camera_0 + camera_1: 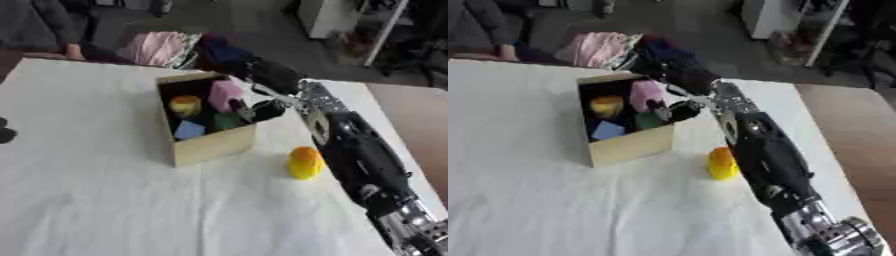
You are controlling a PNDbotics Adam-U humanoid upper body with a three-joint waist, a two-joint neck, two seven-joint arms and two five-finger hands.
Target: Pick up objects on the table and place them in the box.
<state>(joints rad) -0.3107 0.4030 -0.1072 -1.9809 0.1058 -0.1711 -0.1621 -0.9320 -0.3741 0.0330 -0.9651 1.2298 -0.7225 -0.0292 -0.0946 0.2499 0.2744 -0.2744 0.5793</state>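
Box (pixel 208 145) sits mid-bench (pixel 105 200), open top, holding a pink block (pixel 224 94), a yellow piece (pixel 185 105), a blue block (pixel 189 130) and something green (pixel 227 121). Right hand (pixel 262 109) is over the box's right rim; fingers (pixel 241 111) dip inside beside the green piece, can't tell if curled or holding anything. Yellow object (pixel 304 162) lies on the bench right of the box, just beside the right arm. Left hand only a dark bit at the left edge (pixel 5 131).
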